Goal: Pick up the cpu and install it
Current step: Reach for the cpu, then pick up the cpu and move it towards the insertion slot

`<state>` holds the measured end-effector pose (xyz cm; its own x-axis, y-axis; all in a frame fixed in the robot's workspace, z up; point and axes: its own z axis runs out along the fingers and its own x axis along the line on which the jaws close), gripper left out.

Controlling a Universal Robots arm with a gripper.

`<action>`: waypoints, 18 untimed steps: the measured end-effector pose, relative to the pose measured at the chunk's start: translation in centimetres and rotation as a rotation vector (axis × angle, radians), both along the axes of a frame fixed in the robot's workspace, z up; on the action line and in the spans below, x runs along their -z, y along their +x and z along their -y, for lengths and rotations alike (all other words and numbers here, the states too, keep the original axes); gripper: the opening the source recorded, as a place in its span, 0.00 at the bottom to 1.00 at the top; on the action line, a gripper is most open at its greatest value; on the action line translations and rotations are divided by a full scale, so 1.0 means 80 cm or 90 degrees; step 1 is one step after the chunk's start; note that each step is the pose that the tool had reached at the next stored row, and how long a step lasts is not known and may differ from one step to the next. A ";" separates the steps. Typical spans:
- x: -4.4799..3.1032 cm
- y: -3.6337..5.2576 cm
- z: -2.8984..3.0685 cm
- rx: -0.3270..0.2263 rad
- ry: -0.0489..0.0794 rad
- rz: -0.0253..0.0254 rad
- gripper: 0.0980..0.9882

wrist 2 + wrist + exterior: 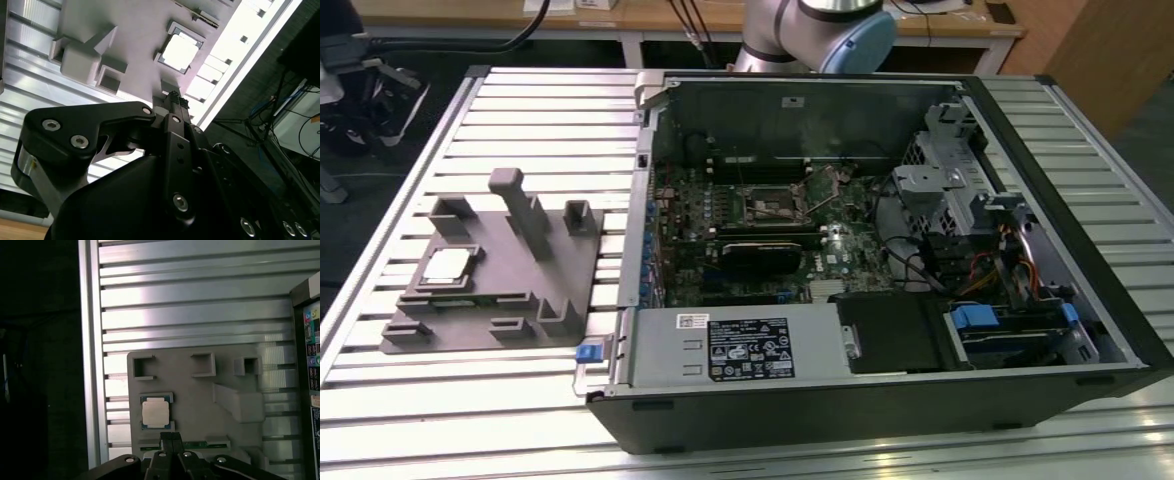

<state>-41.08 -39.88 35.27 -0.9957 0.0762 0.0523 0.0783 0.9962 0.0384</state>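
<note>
The cpu (447, 265) is a small pale silver square lying in a pocket of the grey plastic tray (520, 290) at the exterior view's left. The first wrist view shows the cpu (155, 413) flat in its recess on the tray (200, 405). In the second wrist view the cpu (179, 52) glares bright. My gripper (171, 438) hangs well above the tray, its tips just to one side of the chip, with nothing between them. Both fingers lie pressed together, shut, in the second wrist view too, gripper (175, 98).
An open computer case (881, 260) lies on the slatted aluminium table (520, 110) beside the tray. Its motherboard carries a square socket frame (767, 205) and a black block (761, 255). The tray has several upright posts (520, 205). The arm's base (821, 35) stands behind the case.
</note>
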 end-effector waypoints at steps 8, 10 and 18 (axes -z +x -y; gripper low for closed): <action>0.0020 -0.015 0.0000 0.000 0.000 -0.0007 0.01; 0.0022 -0.017 0.0001 0.000 0.000 -0.0007 0.01; 0.0034 -0.019 0.0001 0.000 0.000 -0.0007 0.01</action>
<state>-42.58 -39.88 34.99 -0.9957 0.0762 0.0533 0.0783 0.9962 0.0383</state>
